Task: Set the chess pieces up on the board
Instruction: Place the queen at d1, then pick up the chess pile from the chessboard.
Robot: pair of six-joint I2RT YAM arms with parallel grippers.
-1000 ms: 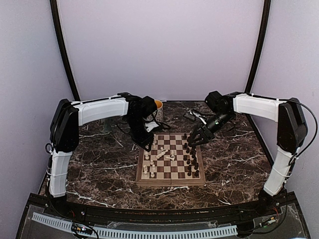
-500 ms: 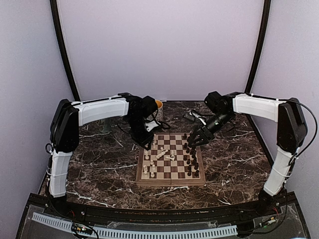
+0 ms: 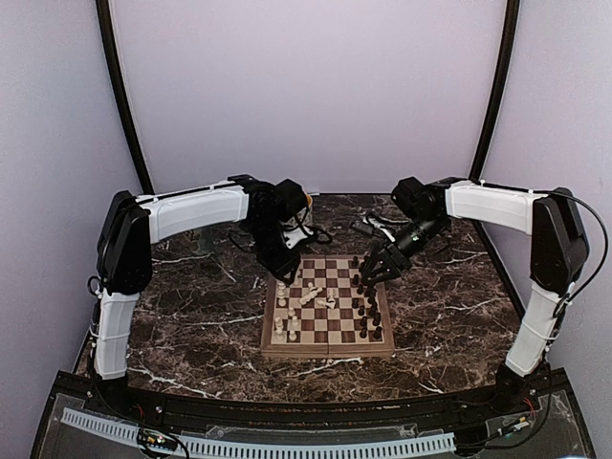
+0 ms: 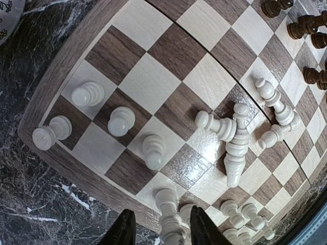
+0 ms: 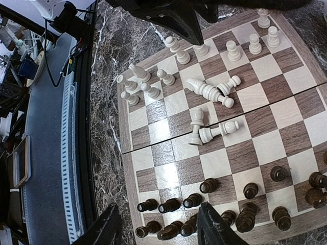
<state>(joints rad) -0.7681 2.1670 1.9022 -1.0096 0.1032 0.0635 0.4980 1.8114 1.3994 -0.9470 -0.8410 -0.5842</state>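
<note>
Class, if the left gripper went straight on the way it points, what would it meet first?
Probably the cream-white chess piece standing between the left gripper's open fingers, at the board's edge; depth unclear.

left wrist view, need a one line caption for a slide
Open left gripper poised over cream-white chess pieces at the edge of the board, several more toppled mid-board.
</note>
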